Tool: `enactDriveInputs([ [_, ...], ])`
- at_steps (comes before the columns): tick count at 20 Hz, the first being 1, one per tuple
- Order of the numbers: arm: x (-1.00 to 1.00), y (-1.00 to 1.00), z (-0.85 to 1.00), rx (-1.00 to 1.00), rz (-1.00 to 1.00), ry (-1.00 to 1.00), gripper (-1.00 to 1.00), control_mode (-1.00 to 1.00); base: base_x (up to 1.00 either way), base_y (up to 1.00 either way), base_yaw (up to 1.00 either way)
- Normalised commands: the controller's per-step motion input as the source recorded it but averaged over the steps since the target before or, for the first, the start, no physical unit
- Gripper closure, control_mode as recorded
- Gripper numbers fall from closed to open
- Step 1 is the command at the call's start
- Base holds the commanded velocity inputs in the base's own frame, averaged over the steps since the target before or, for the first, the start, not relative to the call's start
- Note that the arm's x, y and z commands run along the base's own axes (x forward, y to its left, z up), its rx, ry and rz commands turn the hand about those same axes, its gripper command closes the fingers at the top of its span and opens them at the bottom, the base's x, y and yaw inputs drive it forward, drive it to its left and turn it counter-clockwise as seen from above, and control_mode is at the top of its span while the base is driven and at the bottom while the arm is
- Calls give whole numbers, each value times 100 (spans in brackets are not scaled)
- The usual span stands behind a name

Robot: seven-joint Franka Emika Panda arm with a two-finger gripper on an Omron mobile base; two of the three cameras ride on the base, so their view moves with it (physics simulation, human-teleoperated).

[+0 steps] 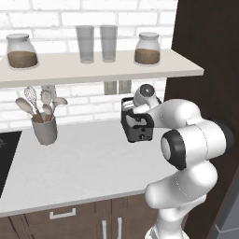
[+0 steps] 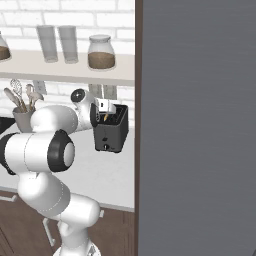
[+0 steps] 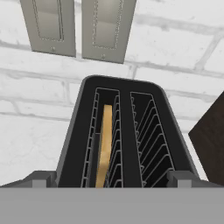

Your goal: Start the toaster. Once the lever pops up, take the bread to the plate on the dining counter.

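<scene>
One slice of bread (image 3: 104, 144) stands on edge in the left slot of the black toaster (image 3: 122, 135), sunk down between the wire guides with only its golden top edge showing; the right slot holds nothing. That toaster (image 1: 136, 125) sits on the pale kitchen counter, close to the white brick wall and beside a dark wood panel (image 1: 205, 56). Hovering just above the toaster's near end is the robot's hand (image 3: 111, 178), its two dark fingertips (image 3: 41, 178) set wide apart and released, gripping nothing. Two metal outlet plates (image 3: 78, 26) are fixed to the brick behind the toaster. Farther left on the counter stands a grey crock of utensils (image 1: 44, 126). Overhead, a shelf (image 1: 93, 70) carries two glasses (image 1: 97, 43) between two lidded jars (image 1: 147, 48).
</scene>
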Motion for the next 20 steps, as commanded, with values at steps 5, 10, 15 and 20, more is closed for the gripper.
enactDriveInputs([
  [5, -6, 0, 0, 0, 0, -5, -100, -100, 0, 0, 0],
  [10, -4, 0, 4, 0, 0, -11, -100, -100, 0, 0, 0],
  [15, -4, 1, 13, 0, 0, -9, -100, -100, 0, 0, 0],
  [20, -1, 12, 29, -1, 0, -1, -100, -100, 0, 0, 0],
])
